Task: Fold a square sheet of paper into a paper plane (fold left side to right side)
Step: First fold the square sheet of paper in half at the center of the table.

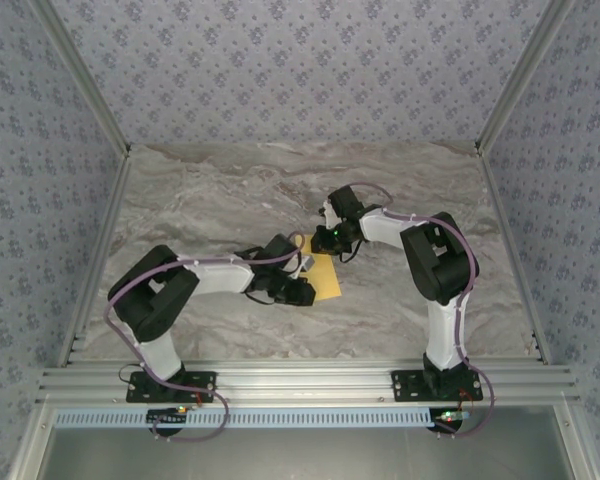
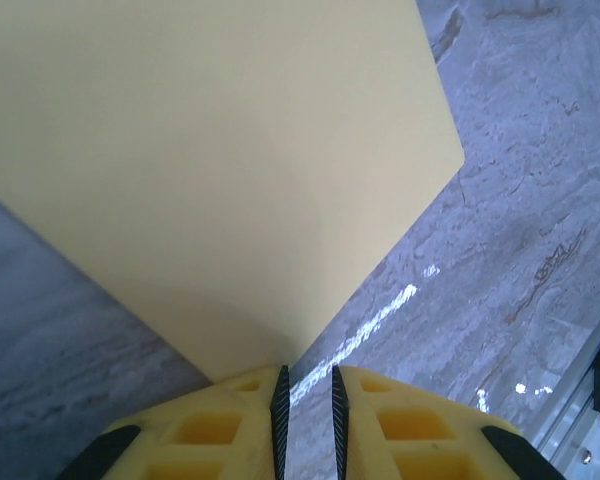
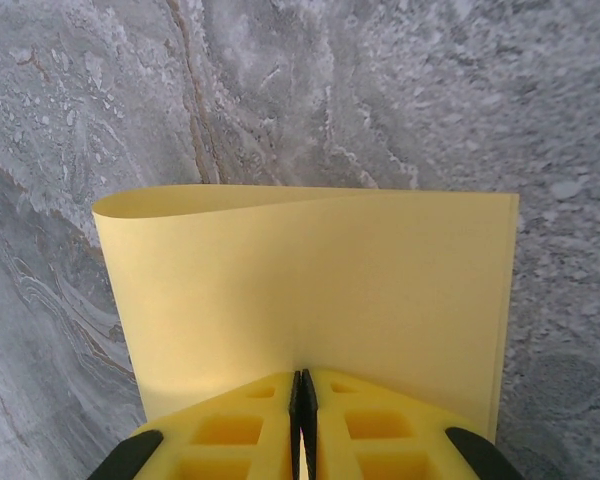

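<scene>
Item: the square sheet of paper (image 1: pixel 327 275), mid-worktop (image 1: pixel 230 190), pressed down under my shut right gripper (image 3: pixel 301 385); left gripper (image 2: pixel 308 385) slightly parted at a corner, apparently steadying.

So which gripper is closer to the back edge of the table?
Right. The right gripper is at the yellow sheet's far end, closer to the back edge of the table; the left gripper is at the sheet's left side, farther from it.
</scene>
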### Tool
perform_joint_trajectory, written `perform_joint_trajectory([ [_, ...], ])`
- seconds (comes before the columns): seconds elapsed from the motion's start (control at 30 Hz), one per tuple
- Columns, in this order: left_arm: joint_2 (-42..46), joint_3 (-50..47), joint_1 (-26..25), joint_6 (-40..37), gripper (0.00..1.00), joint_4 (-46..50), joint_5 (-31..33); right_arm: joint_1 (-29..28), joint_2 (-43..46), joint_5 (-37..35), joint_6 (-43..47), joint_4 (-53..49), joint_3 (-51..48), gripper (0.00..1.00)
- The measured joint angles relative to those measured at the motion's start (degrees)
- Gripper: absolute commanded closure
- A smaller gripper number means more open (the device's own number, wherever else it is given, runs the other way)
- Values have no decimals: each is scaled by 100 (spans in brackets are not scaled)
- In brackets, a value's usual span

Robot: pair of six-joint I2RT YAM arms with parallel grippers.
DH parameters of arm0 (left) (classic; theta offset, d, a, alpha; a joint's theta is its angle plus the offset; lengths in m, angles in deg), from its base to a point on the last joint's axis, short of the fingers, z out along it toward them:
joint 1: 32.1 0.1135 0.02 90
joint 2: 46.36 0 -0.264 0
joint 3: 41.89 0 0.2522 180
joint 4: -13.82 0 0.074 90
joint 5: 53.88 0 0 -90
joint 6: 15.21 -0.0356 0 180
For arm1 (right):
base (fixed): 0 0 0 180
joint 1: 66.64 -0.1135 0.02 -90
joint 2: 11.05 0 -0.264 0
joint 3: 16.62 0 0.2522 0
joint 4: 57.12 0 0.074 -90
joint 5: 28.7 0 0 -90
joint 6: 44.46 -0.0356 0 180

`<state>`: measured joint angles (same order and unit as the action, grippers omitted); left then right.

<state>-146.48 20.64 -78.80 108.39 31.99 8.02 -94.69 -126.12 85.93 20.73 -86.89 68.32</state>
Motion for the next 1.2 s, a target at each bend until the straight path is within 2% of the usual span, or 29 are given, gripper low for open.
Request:
perform_joint_trajectory([
  [0.17, 402, -138, 74, 170, 77, -105, -168, -2, 0, 0, 0, 0, 0, 88],
  [0.3, 625, -129, 450, 251, 76, -345, -319, -4, 0, 0, 0, 0, 0, 88],
  [0.43, 485, -11, 756, 216, 76, -382, -361, -13, 2, -20, 0, -4, 0, 88],
  [0.77, -372, 442, 772, 50, 77, -402, -490, -50, 15, -90, 0, -7, 0, 89],
  [1.2, -479, 341, 557, -243, 78, -356, -463, -61, 20, -129, 2, -17, 0, 88],
])
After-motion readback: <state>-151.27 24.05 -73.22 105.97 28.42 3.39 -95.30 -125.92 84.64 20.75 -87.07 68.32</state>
